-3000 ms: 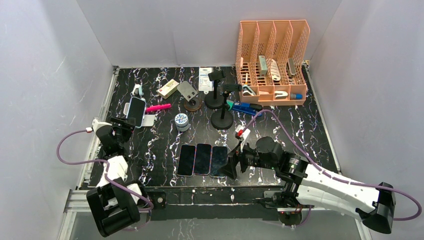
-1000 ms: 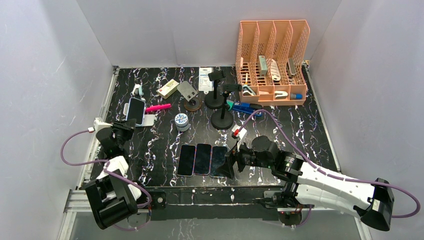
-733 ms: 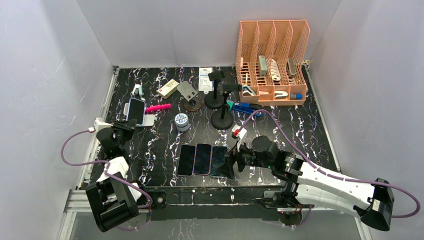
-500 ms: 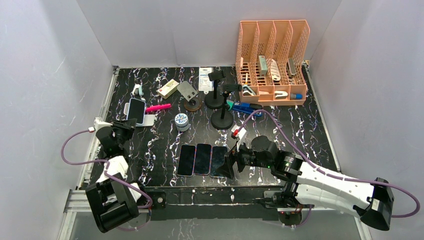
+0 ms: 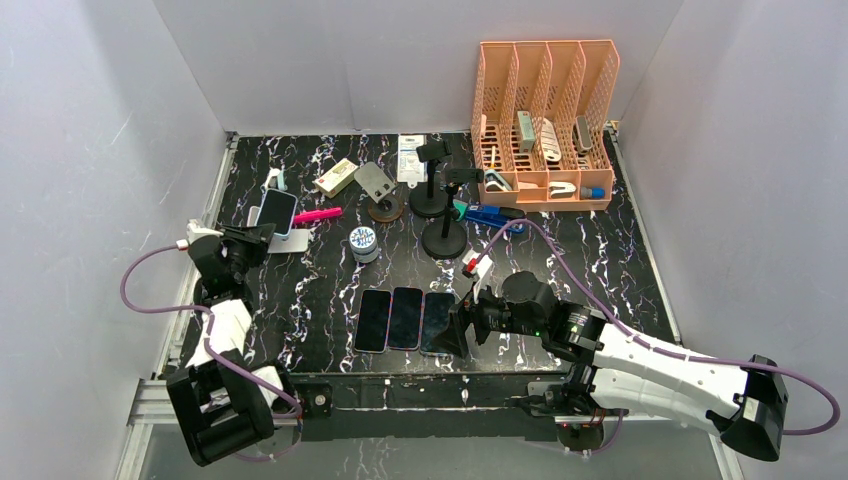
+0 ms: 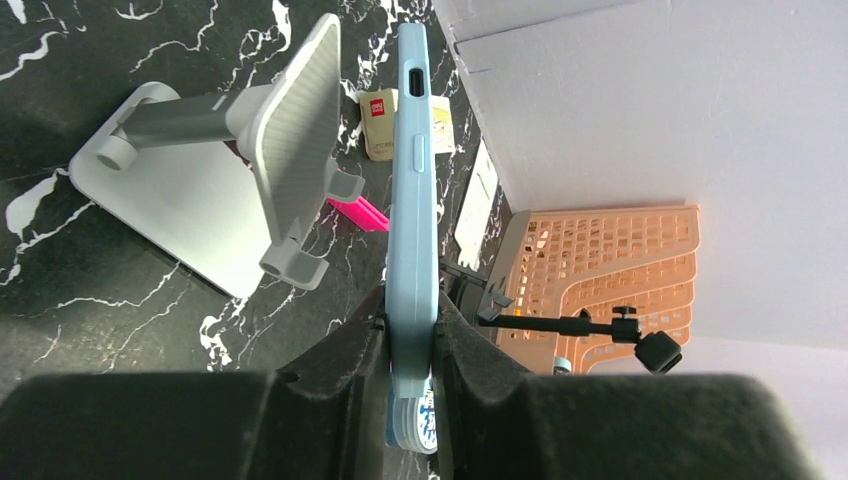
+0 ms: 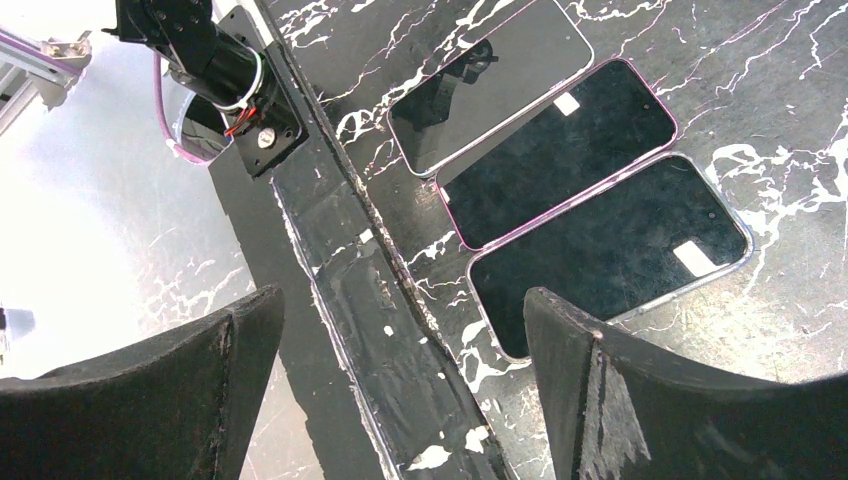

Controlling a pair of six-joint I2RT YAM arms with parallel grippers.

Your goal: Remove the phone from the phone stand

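We see the left gripper (image 6: 410, 345) pinching the light-blue-cased phone (image 6: 413, 180) at its lower end, 1 black finger on each face, the phone turned edge-on to the wrist camera. The phone stands just beside the ribbed back plate of the pale grey phone stand (image 6: 290, 130), with a narrow gap between them (whether the stand's 2 small lips touch the case we cannot tell). The stand's base rests on the black marble-patterned table (image 6: 60, 300). The right gripper (image 7: 405, 340) hangs spread wide above 3 dark-screened phones (image 7: 560, 150) lying flat side by side near the table's front edge.
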